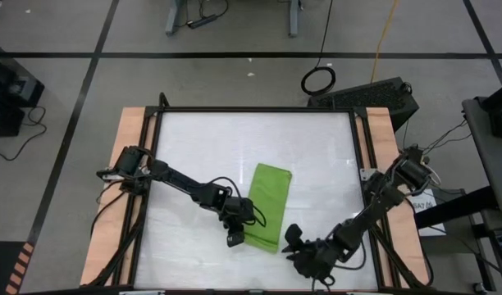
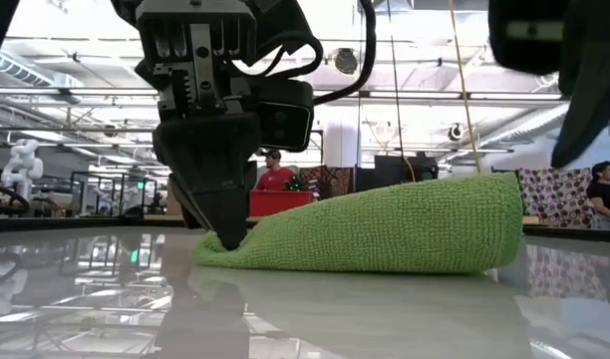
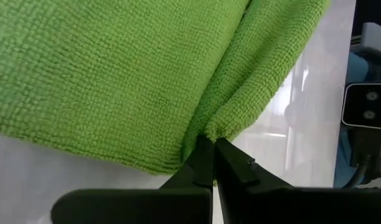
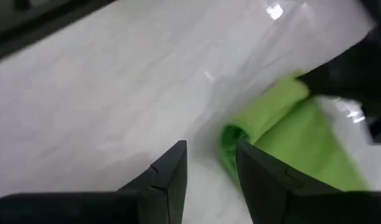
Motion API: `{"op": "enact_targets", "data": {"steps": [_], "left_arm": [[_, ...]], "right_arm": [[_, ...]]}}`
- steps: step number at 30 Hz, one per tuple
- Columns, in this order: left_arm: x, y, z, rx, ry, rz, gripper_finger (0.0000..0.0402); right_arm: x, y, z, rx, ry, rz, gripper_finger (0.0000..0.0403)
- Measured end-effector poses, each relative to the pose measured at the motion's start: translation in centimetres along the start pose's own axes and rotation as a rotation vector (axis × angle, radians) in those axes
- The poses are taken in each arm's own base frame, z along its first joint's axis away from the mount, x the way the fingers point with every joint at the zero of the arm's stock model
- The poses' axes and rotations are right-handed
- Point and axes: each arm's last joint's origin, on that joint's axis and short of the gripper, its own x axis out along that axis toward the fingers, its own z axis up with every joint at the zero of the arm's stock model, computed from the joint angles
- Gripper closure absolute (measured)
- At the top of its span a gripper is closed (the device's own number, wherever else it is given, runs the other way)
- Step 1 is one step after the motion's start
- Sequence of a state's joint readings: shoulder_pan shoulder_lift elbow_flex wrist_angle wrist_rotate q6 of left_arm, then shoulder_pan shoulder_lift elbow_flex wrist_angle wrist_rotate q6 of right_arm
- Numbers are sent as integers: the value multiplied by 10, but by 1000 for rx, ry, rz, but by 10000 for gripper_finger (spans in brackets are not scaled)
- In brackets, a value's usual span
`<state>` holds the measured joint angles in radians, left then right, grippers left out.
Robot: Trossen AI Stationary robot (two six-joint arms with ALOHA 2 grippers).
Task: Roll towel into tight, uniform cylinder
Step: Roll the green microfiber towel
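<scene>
The white table (image 1: 193, 156) fills the middle of the overhead frame, and the towel (image 1: 269, 205) lies just right of its centre, a folded green strip running from mid-frame down toward the lower edge. At its lower left corner the left gripper (image 1: 234, 238) stands on the tabletop with its jaws pressed together, pinching the towel's edge. The right gripper (image 1: 292, 238) sits just beside the towel's lower right end, jaws spread, gripping nothing.
</scene>
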<state>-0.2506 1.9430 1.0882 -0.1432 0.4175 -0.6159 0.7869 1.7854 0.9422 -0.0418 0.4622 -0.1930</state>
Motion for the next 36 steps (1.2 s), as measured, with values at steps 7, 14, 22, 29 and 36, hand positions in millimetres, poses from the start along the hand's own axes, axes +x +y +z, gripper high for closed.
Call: {"op": "enact_targets", "data": {"steps": [7, 14, 22, 29, 36], "left_arm": [[0, 1, 1, -10, 0, 2, 398], [-1, 2, 1, -14, 0, 4, 398], [-2, 4, 2, -18, 3, -2, 398], [-2, 4, 2, -20, 6, -10, 398], [-2, 4, 2, -20, 6, -11, 398]], "right_arm": [[10, 13, 1, -180, -13, -78, 275], [24, 17, 1, -305, -20, -199, 275], [26, 14, 1, -326, -20, -202, 275], [36, -1, -9, -204, 32, -154, 275], [41, -10, -17, -76, 75, -94, 275]]}}
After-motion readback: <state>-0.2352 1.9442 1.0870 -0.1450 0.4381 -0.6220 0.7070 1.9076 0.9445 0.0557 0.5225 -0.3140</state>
